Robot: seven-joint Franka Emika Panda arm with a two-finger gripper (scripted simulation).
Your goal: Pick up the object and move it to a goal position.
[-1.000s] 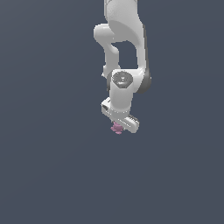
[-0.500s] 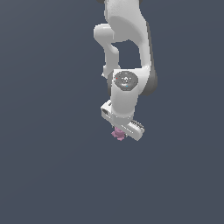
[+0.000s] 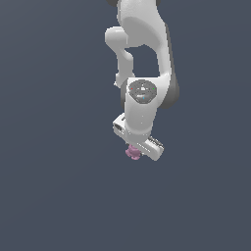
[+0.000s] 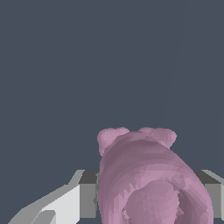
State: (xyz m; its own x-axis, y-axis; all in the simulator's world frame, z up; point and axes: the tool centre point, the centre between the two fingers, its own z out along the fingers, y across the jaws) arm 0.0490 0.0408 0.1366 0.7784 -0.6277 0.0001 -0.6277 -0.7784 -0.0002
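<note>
One arm (image 3: 144, 59), one gripper (image 3: 136, 150), one object (image 3: 132, 152); nothing else against the flat grey-blue backdrop.

Object: tiny, pink-mauve, lumpy, far smaller than the white gripper bar in the exterior view. Tucked right under that bar, toward the exterior view's left end of it, partly hidden by it. No surface discernible beneath; whether the object rests on anything or hangs clear, impossible to tell.

In the wrist view, the same object (image 4: 148, 179) filling the near field: a rounded bulk with two small knobs at its far end, side by side. Long axis running away from the wrist camera, knobbed end pointing outward, a smaller rounded bump on the near end. In the exterior view too small to read any direction.

Jaws: closed in on the object, one grey finger (image 4: 87, 194) pressed against one flank, another finger (image 4: 214, 192) showing at the opposite flank. Gap between the jaws no wider than the object itself. Object gripped between them, body bulging past the fingers away from the camera.
</note>
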